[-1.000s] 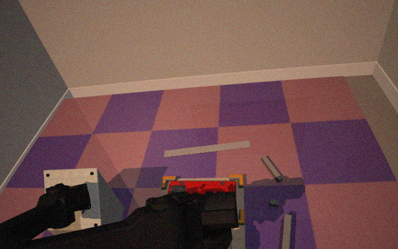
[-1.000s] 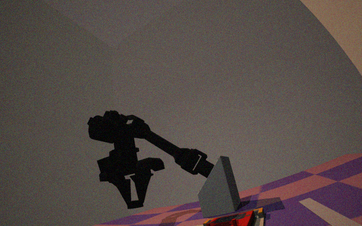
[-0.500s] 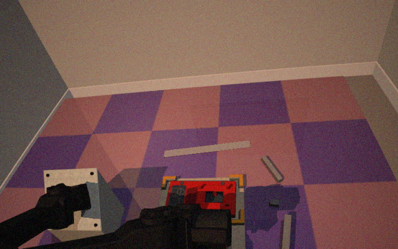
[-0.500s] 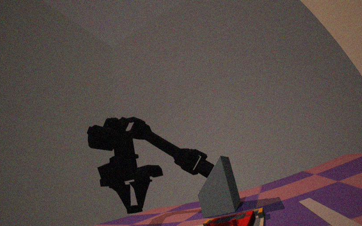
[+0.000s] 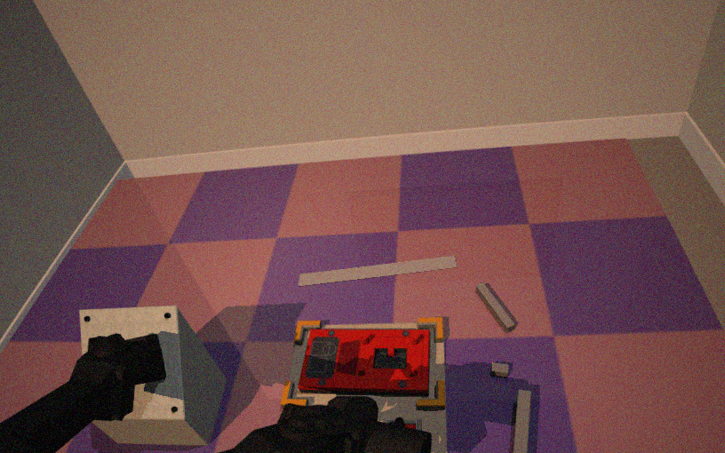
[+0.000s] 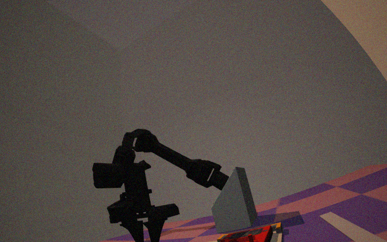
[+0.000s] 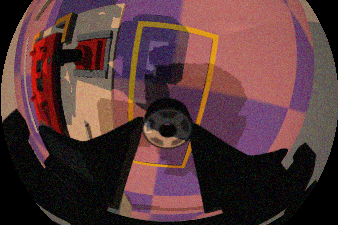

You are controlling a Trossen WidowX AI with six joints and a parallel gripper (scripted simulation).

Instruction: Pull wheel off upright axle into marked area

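My gripper (image 7: 167, 125) is shut on the wheel, with one black finger on each side of it. The wheel (image 7: 156, 138) is dark-rimmed with a silvery face and a dark centre hole. It is off the axle and appears over the near part of the marked area, a yellow rectangular outline (image 7: 135, 66). Its exact height is hard to tell. The black axle (image 7: 71, 56) stands bare on a small red base, left of the outline in the wrist view. In the exterior view the fingers point down and their tips are cut off; the top view does not show the wheel.
A red panel (image 5: 419, 371) (image 7: 44, 88) with orange corner brackets lies beside the axle base. A pale wedge-shaped block (image 5: 199, 360) (image 6: 232, 207) stands by the arm's base. Grey bars (image 5: 377, 271) (image 5: 496, 306) (image 5: 521, 422) and a small grey block (image 5: 500, 369) lie around the fixture.
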